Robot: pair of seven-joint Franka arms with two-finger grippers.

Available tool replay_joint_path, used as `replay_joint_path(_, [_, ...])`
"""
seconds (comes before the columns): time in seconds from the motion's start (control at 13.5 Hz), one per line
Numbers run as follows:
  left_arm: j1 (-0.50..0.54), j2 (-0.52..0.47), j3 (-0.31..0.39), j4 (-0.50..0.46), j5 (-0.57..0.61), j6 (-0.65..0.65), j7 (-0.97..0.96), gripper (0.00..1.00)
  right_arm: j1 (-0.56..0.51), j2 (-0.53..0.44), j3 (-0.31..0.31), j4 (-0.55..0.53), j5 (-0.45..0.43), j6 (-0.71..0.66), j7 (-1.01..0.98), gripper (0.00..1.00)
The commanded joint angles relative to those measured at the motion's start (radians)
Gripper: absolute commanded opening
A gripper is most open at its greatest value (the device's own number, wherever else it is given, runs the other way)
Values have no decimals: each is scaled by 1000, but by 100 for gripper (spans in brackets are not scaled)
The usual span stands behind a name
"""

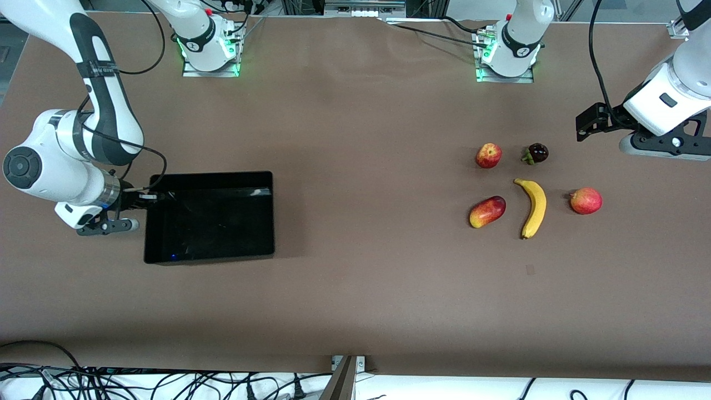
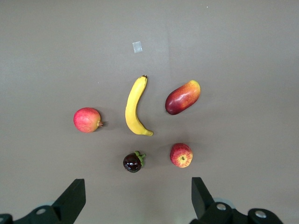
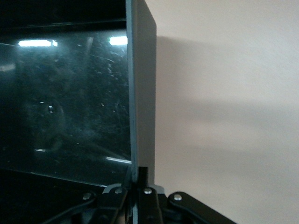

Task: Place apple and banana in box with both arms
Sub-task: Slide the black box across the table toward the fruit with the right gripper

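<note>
Pinching box (image 1: 211, 253) wall, right hand (image 3: 140, 175) fingertips mostly hidden; left hand (image 2: 135, 198) wide, tips in view.

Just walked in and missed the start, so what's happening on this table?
The right gripper is shut on the wall of the empty black box. The left gripper hangs open over the table at its own end, above the fruit. The apple and banana lie on the table, untouched.
</note>
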Motion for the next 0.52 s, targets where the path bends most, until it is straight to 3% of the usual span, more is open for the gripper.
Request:
replay_joint_path(0.0, [1,13,-7,32,14,-21,-8,100,15,6,59,91,49,-91,73,0])
replay_joint_path(0.22, [-1,15,-12,41,16,-22,-8,100,127,41,81,174,58,-136,246,0])
replay_joint_path(0.44, [-1,15,-12,43,16,-21,-8,100,272,109,92,223,176,-124,417,0])
